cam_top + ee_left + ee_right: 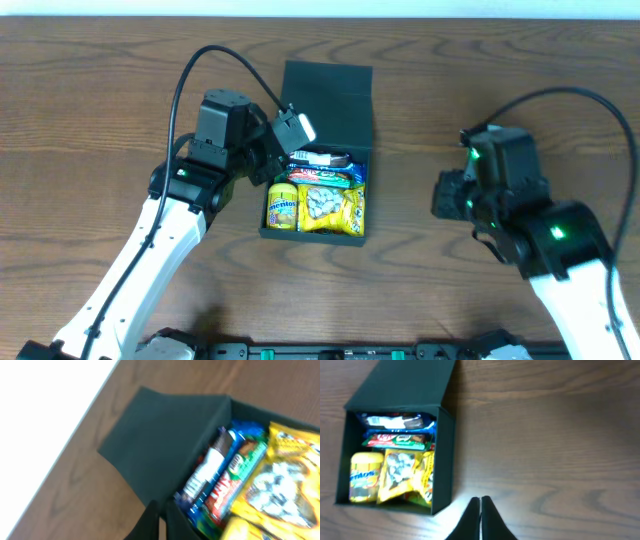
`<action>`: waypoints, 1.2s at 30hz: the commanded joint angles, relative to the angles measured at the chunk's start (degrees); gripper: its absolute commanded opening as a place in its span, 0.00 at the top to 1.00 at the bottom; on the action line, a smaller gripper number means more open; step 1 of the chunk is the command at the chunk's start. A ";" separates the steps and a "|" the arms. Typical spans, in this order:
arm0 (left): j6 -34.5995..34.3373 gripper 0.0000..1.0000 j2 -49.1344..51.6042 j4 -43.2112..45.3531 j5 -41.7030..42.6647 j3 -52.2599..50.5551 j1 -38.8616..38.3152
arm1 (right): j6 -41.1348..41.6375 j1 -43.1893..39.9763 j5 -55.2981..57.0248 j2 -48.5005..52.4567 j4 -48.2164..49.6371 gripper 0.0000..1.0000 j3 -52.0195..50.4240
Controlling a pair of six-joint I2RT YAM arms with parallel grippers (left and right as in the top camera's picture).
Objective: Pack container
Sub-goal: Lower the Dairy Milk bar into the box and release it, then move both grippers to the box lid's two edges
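Observation:
The dark teal container [328, 95] stands open at the table's middle, its flap lid folded back toward the far side. Inside are a yellow Mentos tub [282, 205], a yellow snack packet [333, 209], a red-and-green bar [322, 176] and a blue-and-white packet [318, 158]. My left gripper [268, 160] is shut and empty, right at the container's left wall; in the left wrist view its fingertips [161, 510] sit by the box's corner next to the lid [165, 445]. My right gripper [480, 502] is shut and empty over bare table, right of the container [405, 382].
The wooden table [100, 90] surrounds the box on all sides. The table's far edge [320, 16] runs along the top of the overhead view. The right arm [540, 230] stands well right of the container.

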 commanded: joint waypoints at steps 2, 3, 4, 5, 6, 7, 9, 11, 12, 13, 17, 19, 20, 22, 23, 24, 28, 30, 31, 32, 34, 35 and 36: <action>-2.14 0.94 0.31 -3.58 -1.64 0.22 -0.20 | -3.08 -0.52 -4.07 7.15 4.31 0.99 -0.13; -3.82 0.94 0.31 -4.13 -0.33 0.22 -0.42 | -4.00 -0.66 -5.86 9.57 6.29 0.99 -0.13; -6.95 0.94 0.31 -4.07 0.31 0.22 -0.46 | -4.04 -0.87 -6.99 11.52 7.72 0.98 -0.13; -10.49 0.94 0.28 -3.96 0.20 0.22 -0.46 | -4.02 -1.33 -8.44 13.99 9.38 0.99 -0.13; -14.32 0.94 0.31 -4.04 -1.09 0.22 -0.33 | -4.00 -1.84 -9.92 16.17 10.82 0.99 -0.13; -17.90 0.94 0.39 -4.07 -3.65 0.22 -0.04 | -4.00 -2.64 -12.15 18.95 12.57 0.99 -0.13; -26.03 0.94 0.70 -3.85 -9.03 0.22 0.66 | -3.89 -4.74 -17.88 24.61 15.93 0.99 -0.13; -36.02 0.94 1.07 -4.11 -14.64 0.22 2.34 | -2.60 -7.17 -23.08 30.25 19.63 0.99 -0.13; -40.22 0.94 1.31 -4.37 -15.80 0.22 3.50 | -2.05 -8.13 -25.40 32.48 21.24 0.99 -0.13; -43.69 0.94 1.79 -4.74 -15.06 0.22 5.22 | -1.49 -9.18 -28.35 34.82 23.26 0.99 -0.13; -49.18 0.94 6.47 -5.53 -0.70 0.22 12.63 | -0.20 -11.78 -37.97 41.77 32.11 0.99 -0.13; -50.77 0.94 10.47 -5.20 5.77 0.22 15.26 | 1.86 -11.74 -38.47 44.63 35.58 0.99 -0.13; -50.90 0.94 12.55 -4.85 7.76 0.22 15.98 | 2.71 -11.65 -39.60 45.92 37.16 0.98 -0.13; -50.97 0.94 16.70 -2.97 9.75 0.22 16.22 | 4.79 -11.65 -41.79 48.63 40.19 0.98 -0.13; -52.41 0.94 18.97 -1.40 10.27 0.22 16.22 | 6.16 -11.65 -42.14 49.68 41.24 0.98 -0.13; -53.92 0.94 20.70 0.07 11.13 0.22 16.22 | 7.08 -11.69 -42.97 50.60 42.60 0.98 -0.13; -61.35 0.94 28.15 10.10 18.58 0.35 16.70 | 9.46 -11.69 -46.01 52.28 47.87 0.99 -0.13; -65.13 0.94 32.26 14.25 19.96 1.99 16.68 | 11.72 -11.65 -46.01 52.92 50.05 0.98 -0.13; -65.31 0.94 33.73 14.47 20.94 3.21 16.59 | 11.98 -11.65 -46.10 53.20 51.06 0.98 -0.13; -65.31 0.94 34.95 14.43 22.03 4.44 16.52 | 12.46 -11.65 -46.38 53.37 51.76 0.98 -0.13; -66.53 0.94 37.81 14.43 24.24 7.32 16.46 | 14.05 -11.65 -46.56 53.86 53.27 0.99 -0.13; -66.84 0.94 39.10 14.43 25.09 8.81 16.46 | 14.53 -11.65 -46.93 54.07 53.88 0.98 -0.13; -67.04 0.94 40.57 14.43 25.99 10.71 16.44 | 15.32 -11.61 -47.58 54.47 54.49 0.99 -0.13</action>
